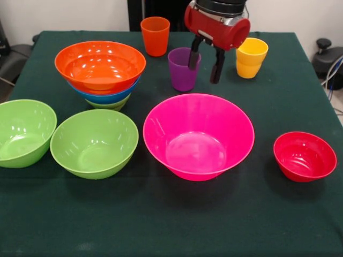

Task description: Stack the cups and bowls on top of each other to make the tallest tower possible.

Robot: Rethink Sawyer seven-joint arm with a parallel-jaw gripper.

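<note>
My gripper (203, 74) hangs open at the back of the table, beside the purple cup (182, 72). Its left finger (193, 55) overlaps the cup's right rim, and the right finger (217, 67) stands clear of it; nothing is held. I cannot tell whether the left finger is inside the cup. An orange cup (155, 36) stands behind on the left and a yellow cup (251, 58) on the right. At the left, an orange bowl (100, 65) is nested on a blue bowl (104, 98) and a lime green bowl (110, 104).
Across the front stand two lime green bowls (24, 133) (95, 142), a large pink bowl (198, 136) and a small red bowl (304, 156), all upright on the dark green tablecloth (171, 225).
</note>
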